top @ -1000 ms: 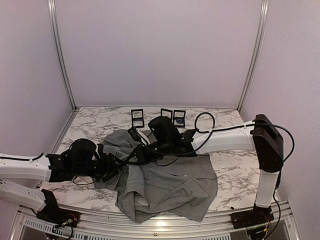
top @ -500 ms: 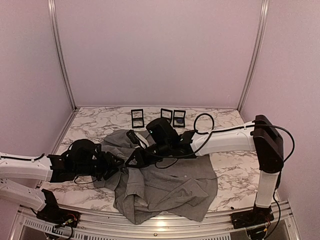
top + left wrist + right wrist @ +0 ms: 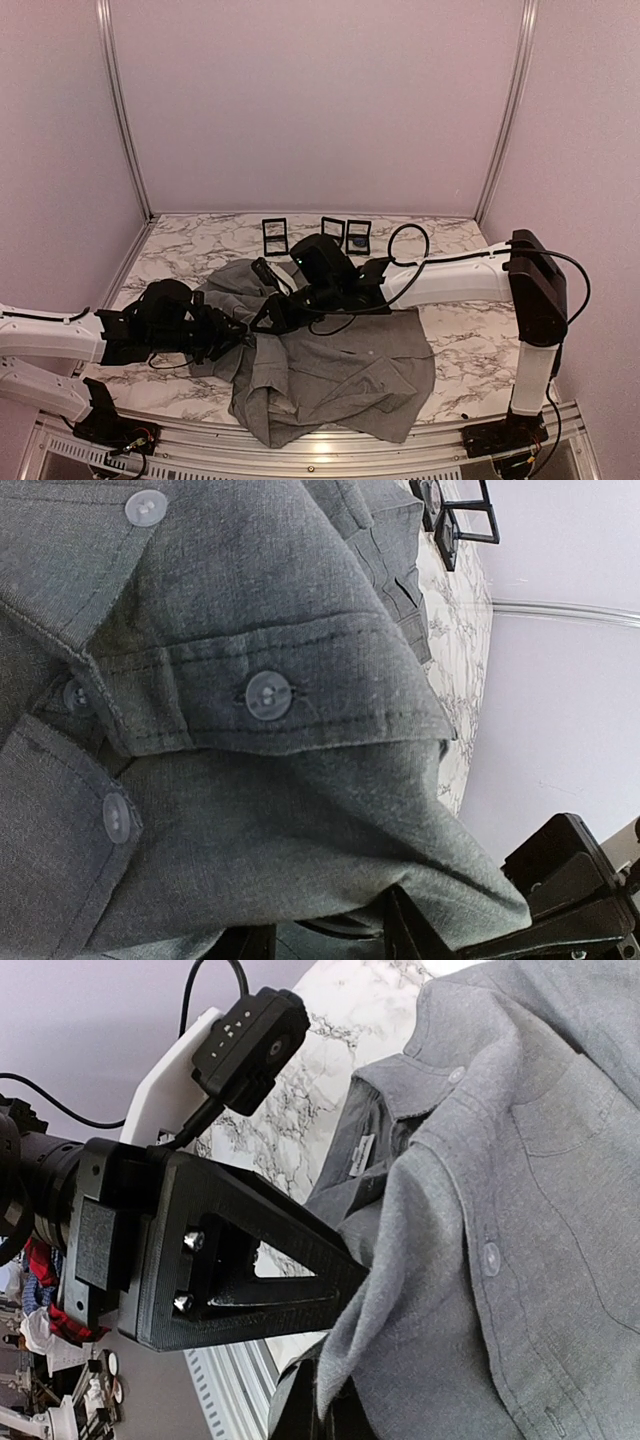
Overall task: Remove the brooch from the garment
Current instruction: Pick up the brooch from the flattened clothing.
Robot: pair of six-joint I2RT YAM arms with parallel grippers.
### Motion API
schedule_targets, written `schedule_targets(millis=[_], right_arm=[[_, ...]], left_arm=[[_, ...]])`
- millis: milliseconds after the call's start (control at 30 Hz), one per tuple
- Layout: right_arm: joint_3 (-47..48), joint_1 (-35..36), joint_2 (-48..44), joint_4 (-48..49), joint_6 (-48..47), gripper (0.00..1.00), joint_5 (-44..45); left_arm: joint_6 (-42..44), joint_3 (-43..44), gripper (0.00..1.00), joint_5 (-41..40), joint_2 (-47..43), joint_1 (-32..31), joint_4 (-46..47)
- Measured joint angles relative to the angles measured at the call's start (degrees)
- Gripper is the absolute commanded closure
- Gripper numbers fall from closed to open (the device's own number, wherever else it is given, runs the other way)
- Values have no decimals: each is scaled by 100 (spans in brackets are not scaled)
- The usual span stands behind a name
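Note:
The garment (image 3: 345,365), a grey button-up shirt, lies crumpled on the marble table (image 3: 460,330). My right gripper (image 3: 266,318) is shut on a raised fold of its front; in the right wrist view the pinched cloth (image 3: 430,1340) rises from my right gripper (image 3: 338,1405). My left gripper (image 3: 240,336) is pushed in against that same fold, close to the right one. Its fingers (image 3: 405,930) stand apart against the garment (image 3: 280,810), the left gripper (image 3: 325,938) in plain view from above. The brooch is hidden.
Three small black frame stands (image 3: 274,235) (image 3: 333,230) (image 3: 358,237) sit at the back of the table. A black cable (image 3: 405,245) loops over the right arm. The metal rail (image 3: 330,462) runs along the near edge. Walls close three sides.
My left gripper has stayed in place and its jaws have narrowed. The right gripper has barely moved, still holding the cloth.

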Motion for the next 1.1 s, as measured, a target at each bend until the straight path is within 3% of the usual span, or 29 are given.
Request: schedule_targets(millis=[500,900,1100], right_arm=[[0,42,0,-9,-57,100,133],[0,120,0,-85,-173,100,267],[0,153,0,-127,-247,100,317]], left_arm=[[-313,-79,67,59,-186,-223,-96],[-511,-122,61,87,-13,-251,11],[-592,-164,67,87,-11,-251,63]])
